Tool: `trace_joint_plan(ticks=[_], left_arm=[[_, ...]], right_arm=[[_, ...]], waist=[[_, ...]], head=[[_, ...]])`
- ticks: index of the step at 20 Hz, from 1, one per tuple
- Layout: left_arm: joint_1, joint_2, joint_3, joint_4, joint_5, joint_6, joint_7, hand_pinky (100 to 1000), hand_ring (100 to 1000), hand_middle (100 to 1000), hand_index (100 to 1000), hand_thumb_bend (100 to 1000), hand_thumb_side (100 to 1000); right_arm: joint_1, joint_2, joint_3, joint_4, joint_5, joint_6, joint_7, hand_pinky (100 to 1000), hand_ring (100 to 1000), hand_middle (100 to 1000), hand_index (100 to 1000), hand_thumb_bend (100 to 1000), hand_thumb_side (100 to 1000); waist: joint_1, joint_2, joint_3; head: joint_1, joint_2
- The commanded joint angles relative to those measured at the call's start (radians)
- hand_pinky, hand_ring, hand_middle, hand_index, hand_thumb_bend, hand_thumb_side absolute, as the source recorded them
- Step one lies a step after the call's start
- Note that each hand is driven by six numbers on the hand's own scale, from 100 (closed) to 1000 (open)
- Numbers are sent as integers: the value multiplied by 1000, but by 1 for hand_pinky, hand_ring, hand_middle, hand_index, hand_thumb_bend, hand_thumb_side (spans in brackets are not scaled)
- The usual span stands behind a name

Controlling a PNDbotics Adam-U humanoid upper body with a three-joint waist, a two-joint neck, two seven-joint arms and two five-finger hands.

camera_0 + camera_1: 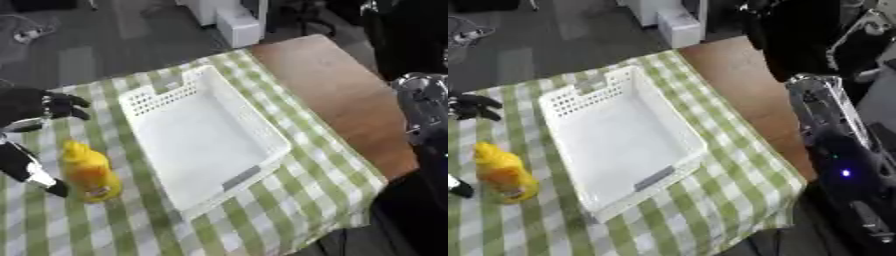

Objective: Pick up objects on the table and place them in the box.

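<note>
Left eye view, lower left: yellow plastic squeeze bottle (90, 174) upright on checked cloth (297, 200), beside white plastic basket (262, 131). Left hand (35, 107) fingers apart, just left of it. Probably light, slippery; best gripped mid-body.

We can't read the yellow bottle (89, 173) label, and our left hand (33, 107) gets cropped at the edge.

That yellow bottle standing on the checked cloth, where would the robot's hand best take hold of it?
Probably round the wide lower body of the yellow bottle, coming from its left, where the left hand already is. It stands upright, narrows toward the top, and the white basket blocks its right.
</note>
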Motion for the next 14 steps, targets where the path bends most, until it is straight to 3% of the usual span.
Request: trace_joint_plan(ticks=[1, 8, 9, 11, 12, 13, 14], left_arm=[[-10, 6, -3, 16, -28, -358, -356, 836, 875, 921, 921, 908, 817], [3, -46, -12, 89, -104, -358, -356, 809, 854, 922, 934, 895, 823], [5, -55, -14, 101, -109, -358, -356, 732, 804, 897, 931, 881, 814], [10, -70, -14, 122, -108, -358, -356, 339, 558, 759, 914, 770, 749], [12, -76, -12, 132, -101, -358, -356, 271, 510, 723, 910, 751, 733], [16, -83, -9, 140, -86, -358, -356, 153, 418, 622, 865, 686, 690], [17, -89, -4, 143, -62, -358, -356, 100, 316, 525, 762, 614, 632]], right_arm=[[-20, -11, -6, -13, -5, 3, 1, 146, 499, 553, 734, 342, 742], [-25, -9, -6, -13, -6, 3, 2, 147, 499, 553, 734, 342, 742], [-26, -8, -6, -13, -6, 3, 2, 148, 499, 553, 733, 342, 742], [-28, -7, -6, -13, -7, 4, 2, 148, 499, 553, 733, 341, 743], [-29, -6, -6, -13, -7, 4, 2, 148, 499, 553, 733, 341, 743], [-31, -6, -6, -13, -7, 5, 2, 148, 499, 553, 733, 341, 743], [-32, -6, -6, -13, -7, 6, 2, 148, 499, 553, 733, 341, 744]], waist=[[0, -9, -3], [0, -5, -5], [0, -4, -5], [0, -3, -6], [0, -3, -7], [0, -3, -7], [0, -2, -8]], head=[[1, -3], [-4, -3], [-4, -3], [-6, -3], [-6, -3], [-8, -3], [-9, -3]])
